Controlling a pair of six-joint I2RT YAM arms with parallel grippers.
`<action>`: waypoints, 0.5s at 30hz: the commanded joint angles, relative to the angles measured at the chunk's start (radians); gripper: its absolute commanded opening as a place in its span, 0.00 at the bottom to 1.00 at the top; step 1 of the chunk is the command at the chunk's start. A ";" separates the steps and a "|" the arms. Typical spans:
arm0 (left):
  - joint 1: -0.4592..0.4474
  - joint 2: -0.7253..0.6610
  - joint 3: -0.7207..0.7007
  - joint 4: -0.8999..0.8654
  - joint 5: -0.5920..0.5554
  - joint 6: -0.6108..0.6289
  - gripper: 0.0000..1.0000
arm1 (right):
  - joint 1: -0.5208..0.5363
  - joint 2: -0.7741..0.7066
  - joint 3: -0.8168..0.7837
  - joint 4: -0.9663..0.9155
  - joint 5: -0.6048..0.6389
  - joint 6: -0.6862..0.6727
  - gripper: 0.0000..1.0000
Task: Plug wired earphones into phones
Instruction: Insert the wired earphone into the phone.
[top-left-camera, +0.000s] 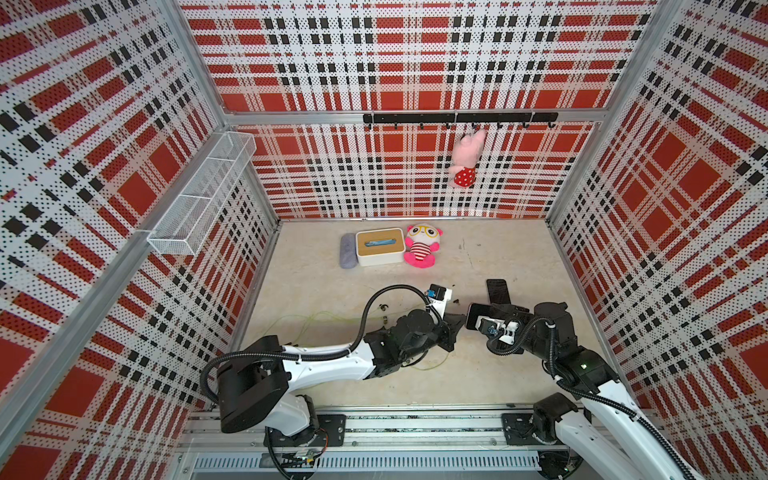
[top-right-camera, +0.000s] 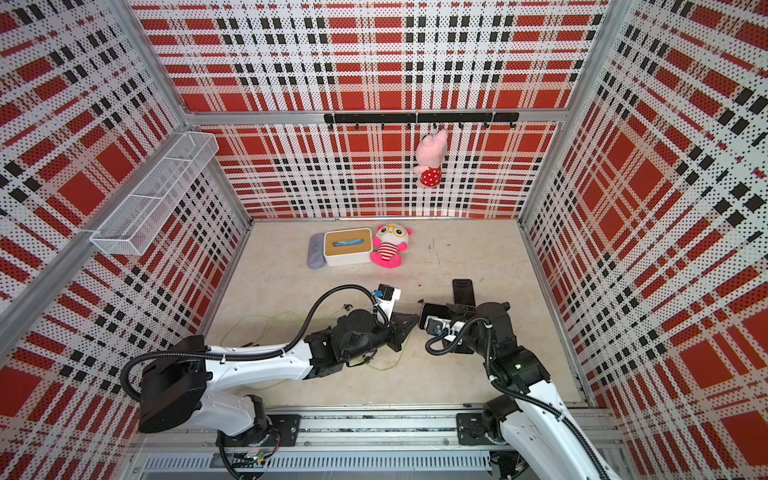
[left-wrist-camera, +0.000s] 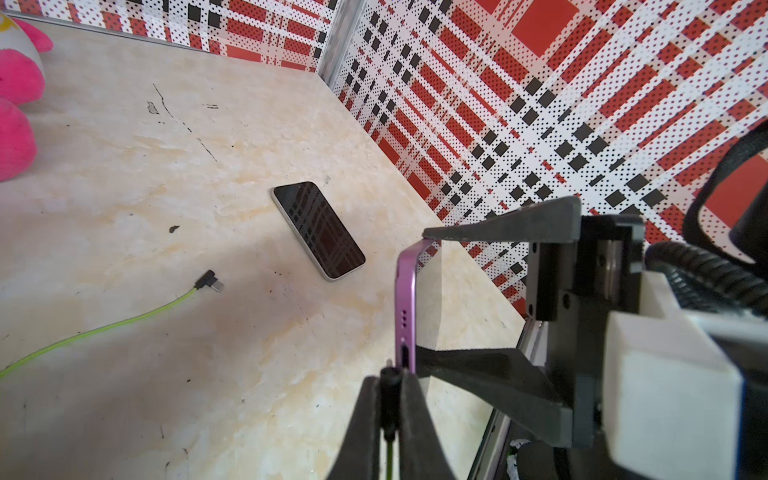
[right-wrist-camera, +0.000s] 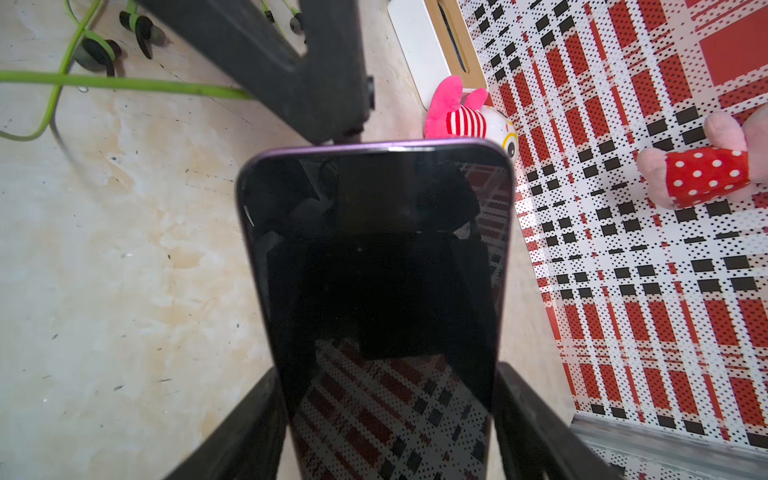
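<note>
Left wrist view: above the table (left-wrist-camera: 124, 187), the right gripper (right-wrist-camera: 386, 374) clamps a purple-edged phone (left-wrist-camera: 406, 299) by its long sides. A second phone (left-wrist-camera: 319, 230) lies flat, nearer the table's right edge. The left gripper (left-wrist-camera: 389, 376) pinches a black plug (left-wrist-camera: 388, 399) just beside the held phone's port. A green cable (left-wrist-camera: 104, 328) lies loose.

White arms (top-left-camera: 328, 365), black joints (top-left-camera: 415, 328) — ribbed black cables (top-left-camera: 399, 286)

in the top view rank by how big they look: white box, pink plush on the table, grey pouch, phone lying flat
1. white box
2. pink plush, barely smaller
3. grey pouch and flat phone: look alike, so unranked
</note>
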 joint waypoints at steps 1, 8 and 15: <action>-0.004 0.007 -0.017 0.005 0.029 -0.005 0.00 | 0.007 -0.014 0.013 0.081 -0.042 0.003 0.61; 0.018 -0.051 -0.048 0.021 -0.013 -0.016 0.00 | 0.007 -0.012 -0.002 0.064 -0.008 -0.020 0.61; 0.024 -0.066 -0.060 0.078 0.048 -0.034 0.00 | 0.008 -0.014 -0.010 0.056 -0.012 -0.029 0.61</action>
